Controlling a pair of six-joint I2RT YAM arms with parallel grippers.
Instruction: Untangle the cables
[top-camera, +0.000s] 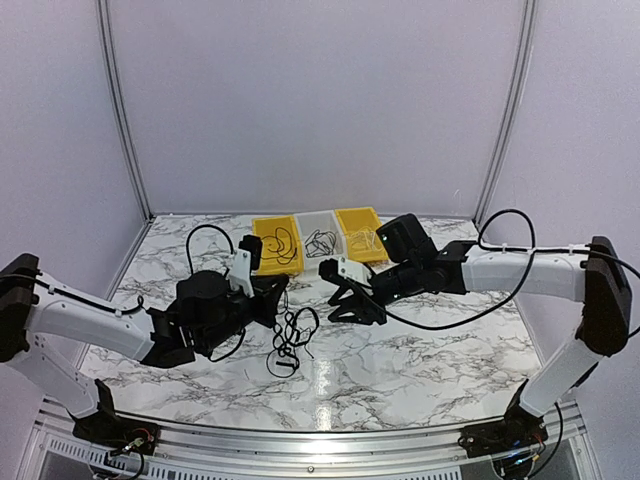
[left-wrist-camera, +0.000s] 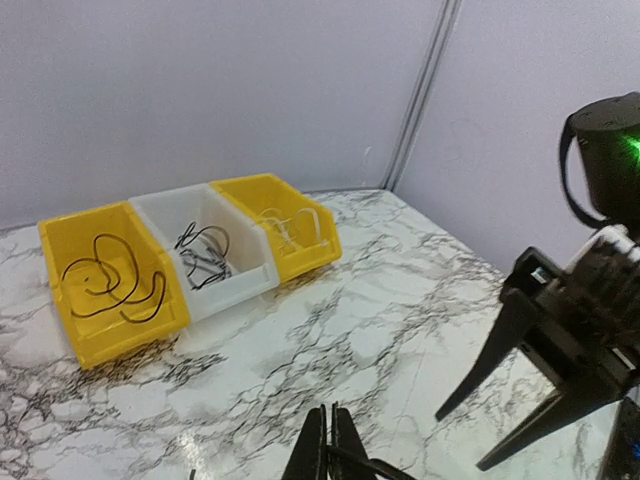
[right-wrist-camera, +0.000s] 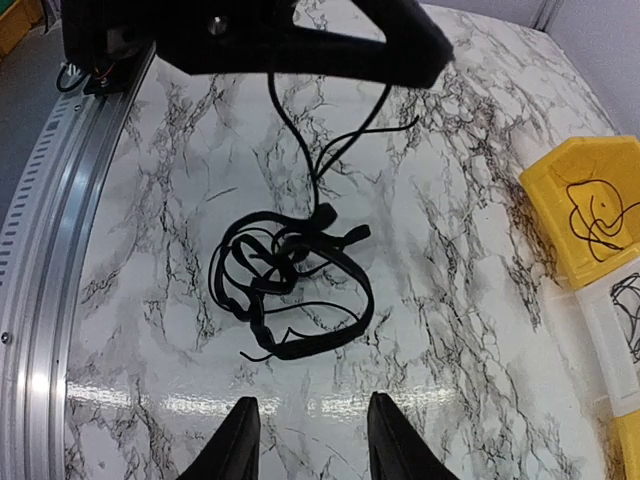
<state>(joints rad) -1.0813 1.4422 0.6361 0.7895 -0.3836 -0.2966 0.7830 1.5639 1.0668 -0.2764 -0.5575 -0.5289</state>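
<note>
The cables (top-camera: 291, 335) hang as a loose black tangle above the marble table between the two arms; the right wrist view shows the cables (right-wrist-camera: 290, 275) hanging in the air ahead of my fingers. One strand (right-wrist-camera: 300, 140) rises from the tangle to my left gripper (top-camera: 272, 297), which is shut on it just above the tangle's left side. In the left wrist view my left gripper (left-wrist-camera: 333, 440) pinches that thin cord between closed fingers. My right gripper (top-camera: 345, 303) hangs open to the right of the tangle, a little short of it; the right gripper (right-wrist-camera: 308, 440) holds nothing.
Three bins stand in a row at the back: a yellow bin (top-camera: 277, 243) with a coiled cable, a white bin (top-camera: 320, 238) with dark cords, and a yellow bin (top-camera: 360, 233) with pale cords. The metal rail (top-camera: 300, 440) runs along the near edge.
</note>
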